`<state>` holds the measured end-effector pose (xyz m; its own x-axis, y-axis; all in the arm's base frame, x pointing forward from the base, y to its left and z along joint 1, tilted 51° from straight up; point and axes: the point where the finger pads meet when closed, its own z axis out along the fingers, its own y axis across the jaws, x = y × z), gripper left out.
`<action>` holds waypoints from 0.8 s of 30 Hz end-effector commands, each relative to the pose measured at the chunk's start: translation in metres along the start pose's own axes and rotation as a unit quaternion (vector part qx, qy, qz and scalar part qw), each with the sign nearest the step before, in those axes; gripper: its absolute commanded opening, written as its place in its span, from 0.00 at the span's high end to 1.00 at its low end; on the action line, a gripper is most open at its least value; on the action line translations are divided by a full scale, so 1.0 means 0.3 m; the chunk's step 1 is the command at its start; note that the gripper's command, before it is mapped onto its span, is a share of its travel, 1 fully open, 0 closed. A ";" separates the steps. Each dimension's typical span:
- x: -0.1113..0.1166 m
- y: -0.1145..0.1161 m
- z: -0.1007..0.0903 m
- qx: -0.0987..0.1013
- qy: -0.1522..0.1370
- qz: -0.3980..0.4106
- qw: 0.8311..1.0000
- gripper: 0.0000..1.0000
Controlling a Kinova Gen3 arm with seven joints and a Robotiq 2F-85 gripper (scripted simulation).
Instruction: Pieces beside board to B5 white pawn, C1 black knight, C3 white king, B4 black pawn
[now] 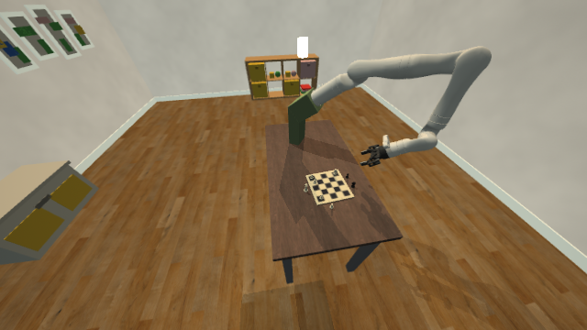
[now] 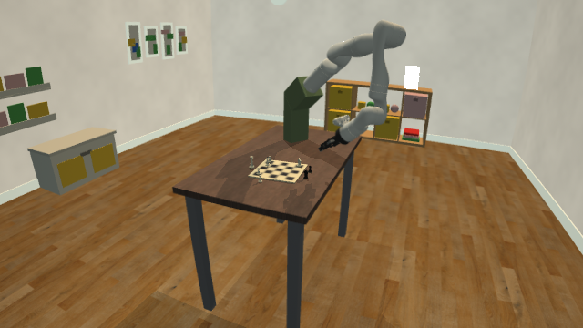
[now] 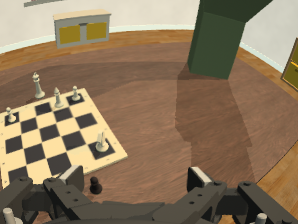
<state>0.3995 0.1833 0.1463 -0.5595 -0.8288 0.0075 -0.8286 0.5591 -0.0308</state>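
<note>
The chessboard [image 1: 330, 186] lies in the middle of the dark table; it also shows in the exterior view [image 2: 279, 171] and the wrist view [image 3: 53, 136]. Two black pieces [image 1: 348, 175] [image 1: 353, 184] stand on the table just off its right edge; I cannot tell knight from pawn. One small black piece [image 3: 96, 184] shows close below the board's corner in the wrist view. The tall white king [image 1: 305, 187] [image 3: 37, 86] stands off the left edge. A white pawn [image 1: 331, 207] stands off the near edge. My gripper [image 1: 369, 157] [image 2: 325, 147] [image 3: 135, 178] is open and empty, above the table's right edge, apart from all pieces.
A few pieces stand on the board, one in the corner nearest my gripper [image 3: 135, 178]. The arm's green base block [image 1: 298, 116] stands at the table's far end. A shelf unit [image 1: 282, 77] is against the back wall.
</note>
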 end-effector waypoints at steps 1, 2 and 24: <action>-0.007 -0.001 0.003 -0.004 -0.003 0.000 1.000 0.00; -0.006 -0.014 0.022 -0.021 -0.010 0.013 1.000 0.00; -0.011 -0.046 0.058 -0.053 -0.031 0.041 0.997 0.00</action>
<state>0.4064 0.1786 0.1343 -0.6075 -0.7938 -0.0266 -0.7941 0.6062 0.0441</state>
